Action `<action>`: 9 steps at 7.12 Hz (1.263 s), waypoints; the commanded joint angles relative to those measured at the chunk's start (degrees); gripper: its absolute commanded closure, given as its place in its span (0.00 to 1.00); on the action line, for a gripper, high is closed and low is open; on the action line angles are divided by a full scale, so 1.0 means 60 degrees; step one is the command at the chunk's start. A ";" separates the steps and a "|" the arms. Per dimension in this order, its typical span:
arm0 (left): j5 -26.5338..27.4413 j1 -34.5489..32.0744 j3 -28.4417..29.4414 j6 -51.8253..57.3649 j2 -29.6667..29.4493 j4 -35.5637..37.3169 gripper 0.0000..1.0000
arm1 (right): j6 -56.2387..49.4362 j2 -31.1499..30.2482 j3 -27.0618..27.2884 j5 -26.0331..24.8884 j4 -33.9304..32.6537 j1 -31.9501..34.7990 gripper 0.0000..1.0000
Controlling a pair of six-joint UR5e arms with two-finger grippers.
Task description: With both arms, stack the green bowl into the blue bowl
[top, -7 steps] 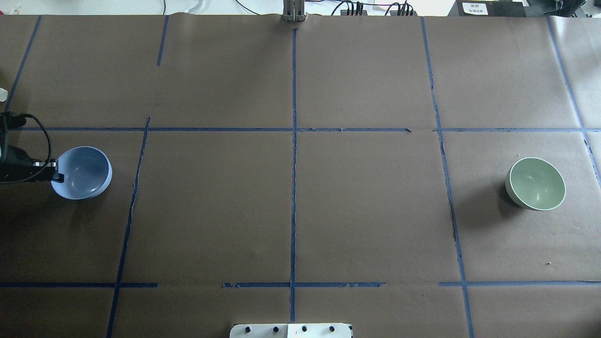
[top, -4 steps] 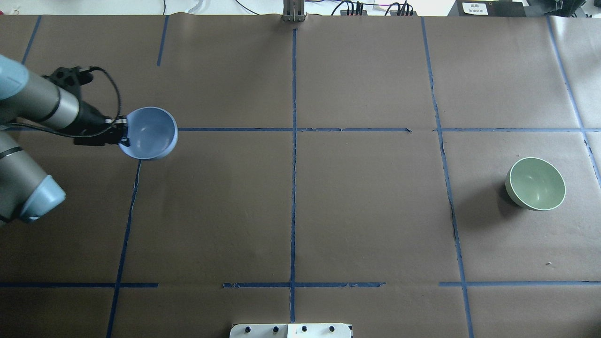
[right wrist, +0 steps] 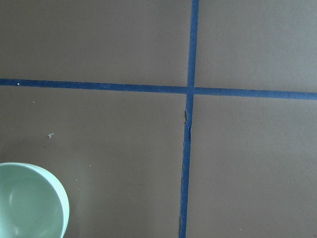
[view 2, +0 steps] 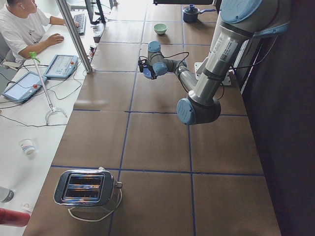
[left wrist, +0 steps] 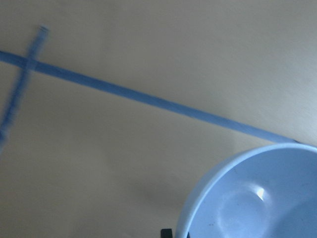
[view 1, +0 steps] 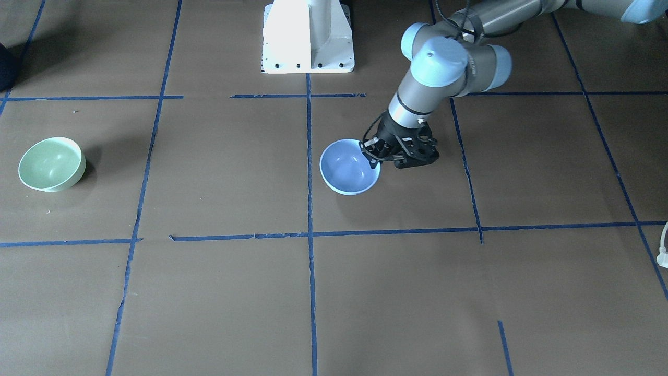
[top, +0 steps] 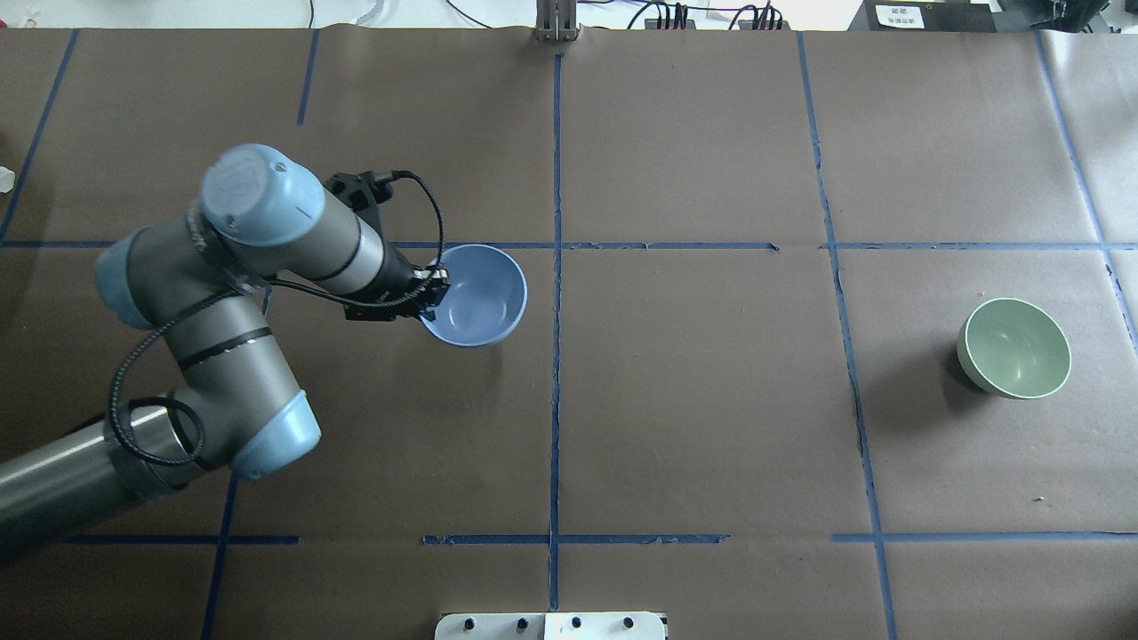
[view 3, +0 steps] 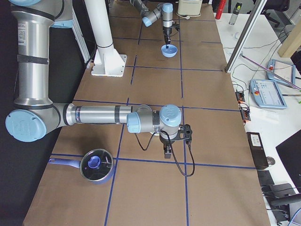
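Observation:
The blue bowl (top: 480,298) hangs by its rim from my left gripper (top: 433,293), just left of the table's centre line. It also shows in the front view (view 1: 347,169) and the left wrist view (left wrist: 257,198). The left gripper (view 1: 371,154) is shut on the bowl's rim and holds it low over the table. The green bowl (top: 1013,348) sits upright on the table at the far right, alone. Its edge shows at the bottom left of the right wrist view (right wrist: 27,203). My right gripper (view 3: 168,150) shows only in the exterior right view, open and empty.
The white pedestal base (view 1: 308,36) stands at the robot's side of the table. A blue lidded pot (view 3: 96,165) sits beyond the green bowl's end. A toaster (view 2: 86,189) stands at the left end. An operator (view 2: 22,27) sits at a side desk.
My left arm has carried the blue bowl from the table's far left edge rightward to just left of the centre line. The green bowl has not moved.

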 commanded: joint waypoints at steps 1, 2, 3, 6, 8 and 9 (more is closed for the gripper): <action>0.0678 0.0578 0.1084 -0.0391 -0.1191 0.0099 1.00 | 0.0000 0.0000 0.0005 0.0001 0.0000 -0.0001 0.00; 0.0679 0.0636 0.1177 -0.0391 -0.1196 0.0099 0.99 | 0.0000 0.0000 0.0019 0.0001 0.0000 -0.0001 0.00; 0.0679 0.0637 0.1178 -0.0391 -0.1182 0.0099 0.98 | 0.0014 0.0000 0.0034 0.0001 0.0000 -0.0001 0.00; 0.0679 0.0637 0.1178 -0.0289 -0.1123 0.0084 0.56 | 0.0015 0.0000 0.0019 0.0001 0.0000 -0.0001 0.00; 0.0636 0.0375 0.0930 -0.0245 -0.1123 0.0142 0.11 | 0.0029 0.0000 0.0020 0.0001 0.0000 -0.0001 0.00; 0.0157 0.0040 0.0464 0.0161 -0.1109 0.1013 0.07 | 0.0044 0.0000 0.0048 0.0016 0.0000 -0.0001 0.00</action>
